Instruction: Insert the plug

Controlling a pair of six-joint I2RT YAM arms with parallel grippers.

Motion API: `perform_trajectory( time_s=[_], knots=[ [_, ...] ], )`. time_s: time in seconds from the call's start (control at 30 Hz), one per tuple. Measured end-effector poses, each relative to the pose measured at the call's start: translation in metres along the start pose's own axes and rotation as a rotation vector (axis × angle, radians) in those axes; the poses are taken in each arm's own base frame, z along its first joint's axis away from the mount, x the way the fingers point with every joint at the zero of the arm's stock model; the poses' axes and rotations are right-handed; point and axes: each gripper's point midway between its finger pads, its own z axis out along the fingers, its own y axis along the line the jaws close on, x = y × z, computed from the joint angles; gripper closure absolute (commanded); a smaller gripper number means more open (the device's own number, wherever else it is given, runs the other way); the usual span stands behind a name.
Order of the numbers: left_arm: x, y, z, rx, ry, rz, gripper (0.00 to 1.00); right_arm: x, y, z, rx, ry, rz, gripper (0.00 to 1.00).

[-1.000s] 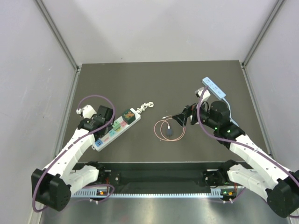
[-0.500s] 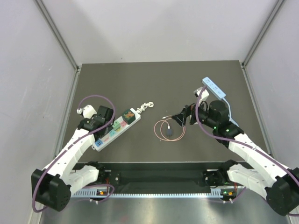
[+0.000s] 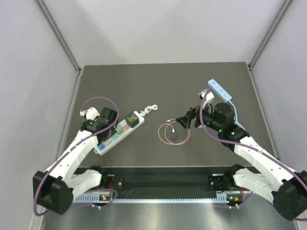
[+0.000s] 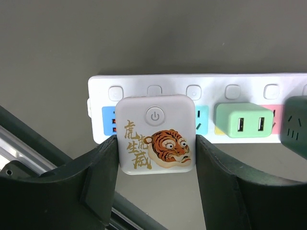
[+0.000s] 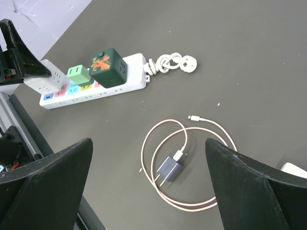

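A white power strip (image 3: 125,128) lies at the left; the left wrist view (image 4: 211,81) and the right wrist view (image 5: 110,87) show it too. My left gripper (image 3: 104,128) is shut on a white cube plug with a tiger picture (image 4: 157,134), both fingers (image 4: 103,163) against its sides. The plug sits on the strip's left end sockets. A dark grey charger (image 5: 169,169) with a coiled pink cable (image 5: 142,146) lies on the mat (image 3: 172,136). My right gripper (image 3: 184,121) hovers above it, open and empty (image 5: 151,191).
A light green adapter (image 4: 244,120) and a dark green cube (image 5: 106,67) are plugged into the strip. Its bundled white cord and plug (image 3: 152,108) lie beyond its far end. A light blue strip (image 3: 219,90) lies at the back right, behind my right arm.
My right gripper has edged slightly left over the charger. My left gripper stays on the tiger plug with almost no movement.
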Motion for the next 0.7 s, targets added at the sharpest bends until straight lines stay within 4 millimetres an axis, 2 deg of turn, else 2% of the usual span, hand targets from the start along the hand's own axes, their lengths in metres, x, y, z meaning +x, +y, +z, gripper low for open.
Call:
perform_trajectory(
  time_s=[0.43,0.7],
  knots=[
    [0.016,0.003,-0.003,-0.002,0.079,0.028,1.00,-0.001,0.000,0.000,-0.002,-0.005,-0.002,0.00],
    [0.017,0.004,-0.003,-0.011,0.090,0.036,1.00,0.000,0.000,0.000,-0.001,-0.004,-0.002,0.00]
  ],
)
